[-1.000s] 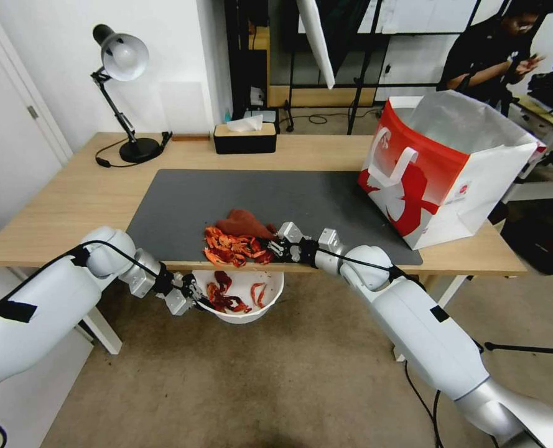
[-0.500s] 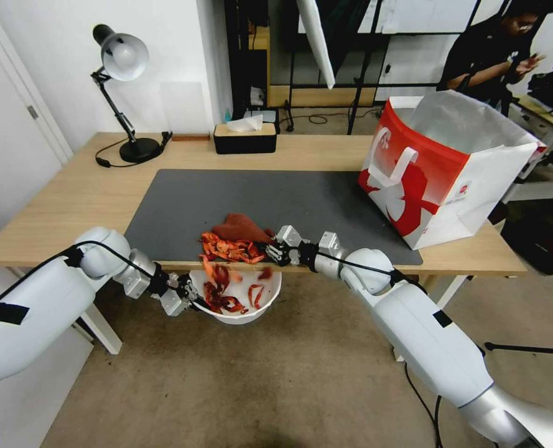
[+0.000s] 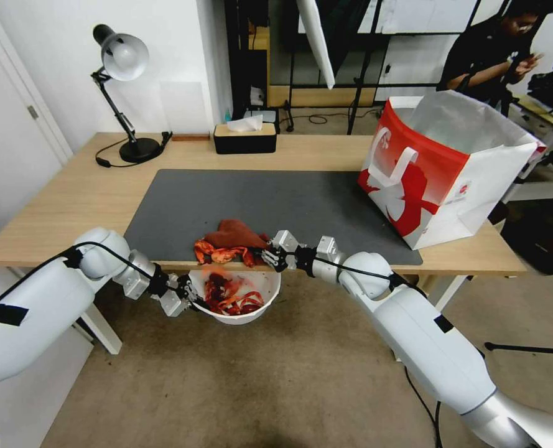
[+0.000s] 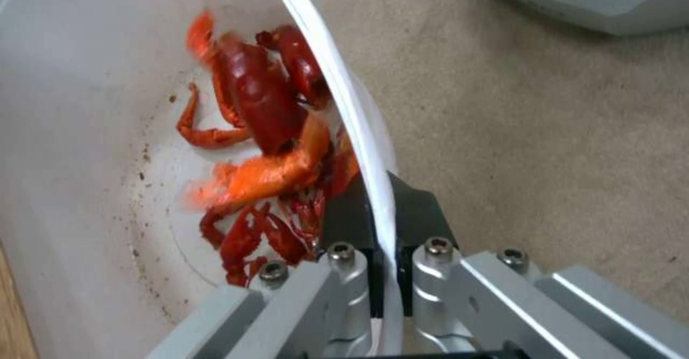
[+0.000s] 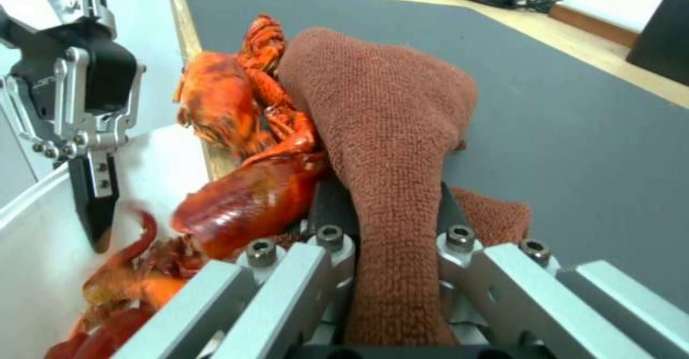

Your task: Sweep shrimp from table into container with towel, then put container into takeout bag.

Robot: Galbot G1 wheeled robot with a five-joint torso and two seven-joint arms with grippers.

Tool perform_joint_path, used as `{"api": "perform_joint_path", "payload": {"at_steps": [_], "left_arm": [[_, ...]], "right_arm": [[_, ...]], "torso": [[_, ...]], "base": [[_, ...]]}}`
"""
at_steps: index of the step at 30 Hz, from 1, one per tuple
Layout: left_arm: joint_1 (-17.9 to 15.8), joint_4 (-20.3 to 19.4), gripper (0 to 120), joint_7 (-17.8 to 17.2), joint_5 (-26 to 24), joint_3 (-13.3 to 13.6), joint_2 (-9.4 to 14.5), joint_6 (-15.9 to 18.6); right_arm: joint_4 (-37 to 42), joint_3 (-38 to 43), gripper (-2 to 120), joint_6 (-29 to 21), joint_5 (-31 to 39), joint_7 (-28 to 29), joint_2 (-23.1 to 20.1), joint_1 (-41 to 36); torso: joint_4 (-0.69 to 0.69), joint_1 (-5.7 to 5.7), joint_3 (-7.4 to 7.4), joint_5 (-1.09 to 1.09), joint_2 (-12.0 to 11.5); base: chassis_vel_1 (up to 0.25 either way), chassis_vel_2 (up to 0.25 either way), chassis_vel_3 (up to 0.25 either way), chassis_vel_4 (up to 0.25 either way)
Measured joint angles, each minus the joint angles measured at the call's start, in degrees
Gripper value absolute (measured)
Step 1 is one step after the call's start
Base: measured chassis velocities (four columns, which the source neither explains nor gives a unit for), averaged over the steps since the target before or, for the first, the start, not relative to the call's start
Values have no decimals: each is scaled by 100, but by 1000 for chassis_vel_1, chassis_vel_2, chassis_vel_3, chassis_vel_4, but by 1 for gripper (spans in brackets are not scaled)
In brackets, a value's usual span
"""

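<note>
Head view: table (image 3: 71, 193) on beige carpet; right gripper (image 3: 269, 256) pinches towel (image 3: 234, 234) behind edge-side shrimp (image 3: 217, 253); left gripper (image 3: 196, 302) clamps container (image 3: 260, 309) rim below.

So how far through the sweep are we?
Partly done: many shrimp already lie in the container, which the left gripper holds by its rim below the table edge. In hand: the right gripper grips the towel against a few shrimp at the edge. Left: bagging the container in the takeout bag.
</note>
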Motion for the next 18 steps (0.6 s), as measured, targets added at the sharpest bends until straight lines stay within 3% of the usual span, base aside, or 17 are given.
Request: {"api": "perform_joint_path", "payload": {"at_steps": [18], "left_arm": [[3, 22, 0, -11, -16, -9, 25, -4]], "right_arm": [[289, 67, 6, 49, 25, -127, -119, -258]], "torso": [[0, 0, 0, 0, 1]], "base": [[0, 0, 0, 0]]}}
